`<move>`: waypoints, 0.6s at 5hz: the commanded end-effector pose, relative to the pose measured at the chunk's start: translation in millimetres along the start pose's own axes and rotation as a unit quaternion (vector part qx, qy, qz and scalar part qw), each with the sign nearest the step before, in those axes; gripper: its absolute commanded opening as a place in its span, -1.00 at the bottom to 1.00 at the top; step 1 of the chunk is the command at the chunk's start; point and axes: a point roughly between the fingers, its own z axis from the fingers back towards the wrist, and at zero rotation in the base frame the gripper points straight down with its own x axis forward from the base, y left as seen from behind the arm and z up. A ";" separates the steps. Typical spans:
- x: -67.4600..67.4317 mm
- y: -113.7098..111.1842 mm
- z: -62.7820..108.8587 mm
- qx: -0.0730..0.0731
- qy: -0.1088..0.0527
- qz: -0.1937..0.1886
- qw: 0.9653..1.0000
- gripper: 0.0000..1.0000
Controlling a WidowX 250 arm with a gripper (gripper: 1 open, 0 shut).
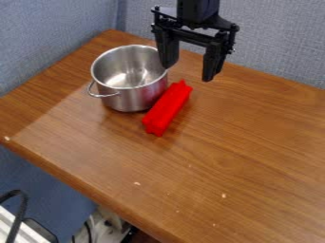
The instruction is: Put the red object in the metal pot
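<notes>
Single black arm enters from top edge; gripper [188, 57] points straight down; jaws spread wide; nothing held between fingers [214, 61].

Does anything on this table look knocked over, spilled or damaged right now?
Nothing stands out. The metal pot stands upright and looks empty, the red object lies flat on the wooden table right beside it, intact, and the gripper hangs open above them. No spill or damage shows.
</notes>
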 end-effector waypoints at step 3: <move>-2.2 0.8 -18.1 0.005 0.027 -0.007 1.000 1.00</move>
